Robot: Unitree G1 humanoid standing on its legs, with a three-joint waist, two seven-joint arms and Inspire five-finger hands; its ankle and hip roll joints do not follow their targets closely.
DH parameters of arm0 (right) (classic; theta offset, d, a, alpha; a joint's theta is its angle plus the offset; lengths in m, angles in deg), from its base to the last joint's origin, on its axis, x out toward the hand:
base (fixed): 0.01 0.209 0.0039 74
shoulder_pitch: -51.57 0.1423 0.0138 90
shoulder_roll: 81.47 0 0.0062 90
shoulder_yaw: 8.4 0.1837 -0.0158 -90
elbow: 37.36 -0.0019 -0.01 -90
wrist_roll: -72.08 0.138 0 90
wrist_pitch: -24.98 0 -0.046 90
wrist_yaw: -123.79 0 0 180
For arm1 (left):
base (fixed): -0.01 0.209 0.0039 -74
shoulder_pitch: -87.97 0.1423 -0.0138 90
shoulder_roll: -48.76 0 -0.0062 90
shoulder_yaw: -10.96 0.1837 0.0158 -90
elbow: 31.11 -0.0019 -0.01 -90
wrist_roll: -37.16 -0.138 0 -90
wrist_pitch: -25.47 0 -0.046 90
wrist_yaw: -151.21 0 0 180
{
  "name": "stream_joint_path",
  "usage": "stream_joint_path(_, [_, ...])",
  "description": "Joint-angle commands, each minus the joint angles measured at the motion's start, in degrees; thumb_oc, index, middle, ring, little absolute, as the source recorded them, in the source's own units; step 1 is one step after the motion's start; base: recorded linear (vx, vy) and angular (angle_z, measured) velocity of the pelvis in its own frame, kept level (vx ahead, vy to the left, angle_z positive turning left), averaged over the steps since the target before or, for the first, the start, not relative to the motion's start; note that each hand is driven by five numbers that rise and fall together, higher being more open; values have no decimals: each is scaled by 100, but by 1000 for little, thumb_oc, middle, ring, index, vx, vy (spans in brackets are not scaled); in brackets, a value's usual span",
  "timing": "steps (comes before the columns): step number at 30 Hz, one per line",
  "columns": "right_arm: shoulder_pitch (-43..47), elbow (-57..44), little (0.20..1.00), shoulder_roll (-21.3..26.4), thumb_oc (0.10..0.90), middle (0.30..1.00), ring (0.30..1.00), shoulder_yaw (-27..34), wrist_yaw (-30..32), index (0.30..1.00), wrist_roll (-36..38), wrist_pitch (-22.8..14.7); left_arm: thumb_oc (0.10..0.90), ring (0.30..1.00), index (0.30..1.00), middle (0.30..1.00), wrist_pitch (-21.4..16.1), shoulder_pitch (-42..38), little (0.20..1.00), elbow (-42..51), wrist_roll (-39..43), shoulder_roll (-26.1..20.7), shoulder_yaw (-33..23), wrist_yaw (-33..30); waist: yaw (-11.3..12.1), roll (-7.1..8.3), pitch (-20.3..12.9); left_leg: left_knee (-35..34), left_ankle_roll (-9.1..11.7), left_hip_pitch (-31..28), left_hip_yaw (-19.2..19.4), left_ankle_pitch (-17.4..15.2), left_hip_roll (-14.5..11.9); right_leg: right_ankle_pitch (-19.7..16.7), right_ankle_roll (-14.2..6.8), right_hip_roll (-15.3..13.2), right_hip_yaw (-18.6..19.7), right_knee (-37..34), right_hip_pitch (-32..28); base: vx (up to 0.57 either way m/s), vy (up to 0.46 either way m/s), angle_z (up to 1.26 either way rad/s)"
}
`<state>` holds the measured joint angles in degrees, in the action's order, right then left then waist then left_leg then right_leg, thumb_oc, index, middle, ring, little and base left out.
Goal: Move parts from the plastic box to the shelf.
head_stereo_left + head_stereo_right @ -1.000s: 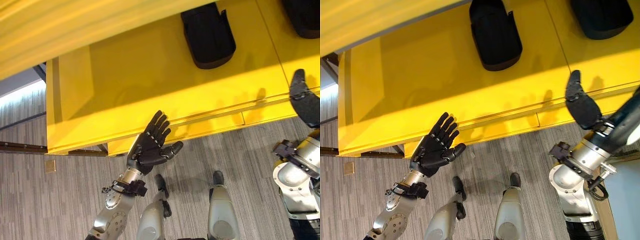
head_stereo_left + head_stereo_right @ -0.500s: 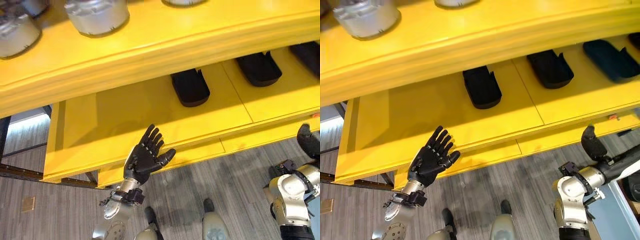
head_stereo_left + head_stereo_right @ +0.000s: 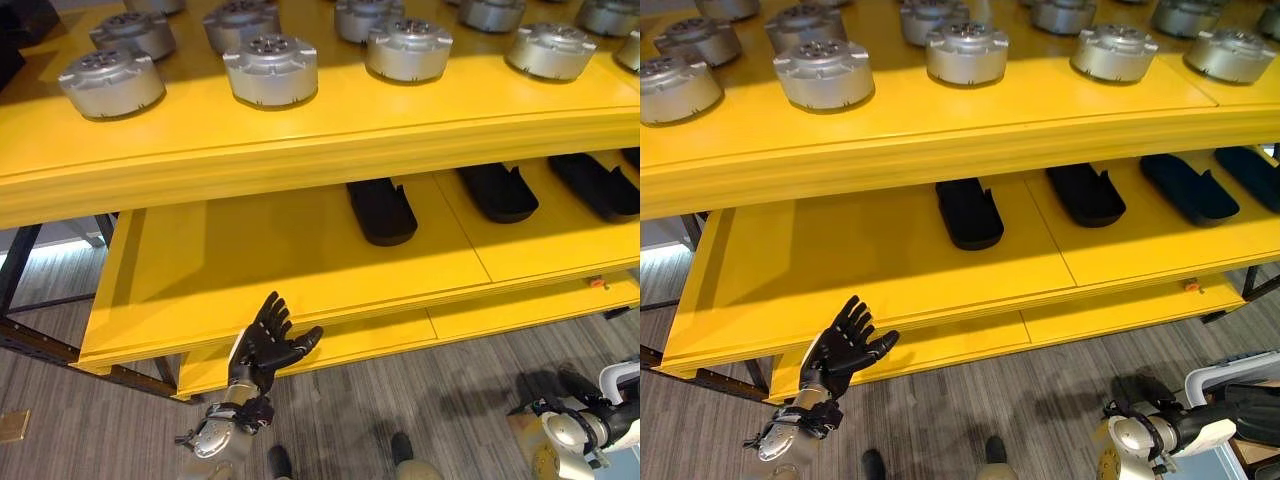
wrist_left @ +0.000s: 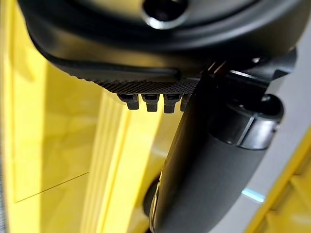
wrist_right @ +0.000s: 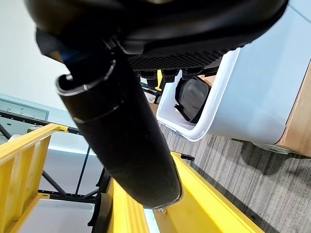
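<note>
Showing at the lower right corner of the eye views, the right arm reaches only as far as its wrist, so the right hand (image 5: 146, 97) must be read in the right wrist view, where its dark bulk and thumb lie very close to the camera and only the roots of the fingers appear; whether those fingers are straight or curled cannot be told. Past that hand, the white plastic box with a rounded rim (image 5: 218, 97) is cut off by the picture edge, and one dark, glossy part (image 5: 193, 96) lies inside it, its outline too small to make out. The left hand (image 3: 265, 345) is raised in front of the lower shelf edge with its palm facing the camera, fingers straight and spread, thumb out to the side, holding nothing. In the left wrist view the same hand covers most of the picture and only yellow surface is legible beyond it. The yellow three-tier metal shelf (image 3: 300, 270) carries, on its upper tier, rows of round silver-grey metal parts with bolt-circle tops (image 3: 270, 68), the rear rows cut off at the top of the view. On the middle tier lie black, elongated, shoe-shaped moulded parts (image 3: 382, 210), set side by side and well apart, the rightmost one cut off by the picture edge. Grey striped carpet floor (image 3: 1020, 390) lies below the shelf.
</note>
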<state>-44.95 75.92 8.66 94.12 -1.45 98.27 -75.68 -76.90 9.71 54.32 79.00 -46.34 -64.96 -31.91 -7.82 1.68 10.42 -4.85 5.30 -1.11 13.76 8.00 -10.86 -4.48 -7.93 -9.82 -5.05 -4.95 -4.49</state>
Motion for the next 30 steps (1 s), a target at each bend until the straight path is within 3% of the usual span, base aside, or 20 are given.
stream_joint_path(1, [413, -132, 1000, 488, 900, 1000, 1000, 494, -65, 1000, -35, -551, 900, 1000, 1000, 1000, -330, -437, 1000, 534, -284, 15, -319, 71, 55, 111, -162, -15, -68, -693, 383, -637, 115, 8, 198, 242, 103, 61, 37, 32, 52, -1])
stream_joint_path(12, [355, -52, 1000, 430, 900, 1000, 1000, 321, -148, 1000, -169, -277, 900, 1000, 1000, 1000, -308, -398, 1000, 568, -344, -2, -422, -183, 156, 207, -219, -15, -221, -807, 345, -784, 309, -34, 144, 203, 43, 30, -72, 34, 67, 0])
stream_joint_path(14, [388, -14, 1000, 539, 900, 1000, 1000, 304, -336, 1000, -504, 18, 900, 1000, 1000, 1000, -425, -371, 1000, 588, -444, -46, -503, -25, 186, 222, -204, -15, -248, -816, 343, -807, 342, -28, 146, 210, 33, 31, -75, 34, 140, -1])
stream_joint_path(17, [206, -217, 1000, 614, 900, 1000, 1000, 261, -152, 1000, -870, 424, 900, 1000, 1000, 1000, -478, -397, 1000, 771, -716, -148, -650, 164, 160, 249, -135, -15, -299, -792, 324, -805, 388, -17, 143, 208, 88, 106, -24, 5, 176, -2])
stream_joint_path(19, [-15, -205, 1000, 622, 900, 1000, 1000, 375, -201, 1000, -451, 419, 900, 1000, 1000, 1000, -437, -555, 1000, 894, -713, -329, -793, 350, 107, 305, -61, -15, -347, -744, 364, -805, 438, -60, 90, 189, 158, 167, 91, -71, 148, 1])
stream_joint_path(24, [-217, 66, 1000, 611, 900, 1000, 1000, 522, -402, 1000, -317, 161, 900, 1000, 1000, 1000, -48, -1060, 1000, 1105, -727, -649, -813, 582, -17, 566, 96, 107, -459, -706, 661, -903, 485, -494, -184, 106, 338, 24, 310, -28, 50, -3])
stream_joint_path(27, [-239, 87, 1000, 598, 900, 1000, 1000, 516, -623, 1000, -375, 189, 900, 1000, 1000, 1000, 43, -988, 1000, 1181, -893, -677, -864, 484, 33, 663, 152, 168, -437, -781, 923, -982, 448, -637, -326, 1, -37, 7, 369, -33, 32, -43])
stream_joint_path(28, [-113, 16, 1000, 650, 900, 1000, 1000, 419, -987, 1000, -524, 303, 900, 1000, 1000, 1000, -116, -696, 1000, 1281, -1018, -653, -970, 70, 225, 657, 184, 205, -405, -910, 1313, -1086, 317, -635, -487, -351, -1034, 410, 358, -143, 68, -71])
stream_joint_path(30, [-68, -30, 1000, 670, 900, 1000, 1000, 398, -962, 1000, -468, 375, 900, 1000, 1000, 1000, -153, -607, 1000, 1308, -1005, -662, -965, -16, 278, 596, 183, 338, -488, -813, 1402, -1097, 259, -479, -388, -529, -1022, 955, 373, -182, 44, -215])
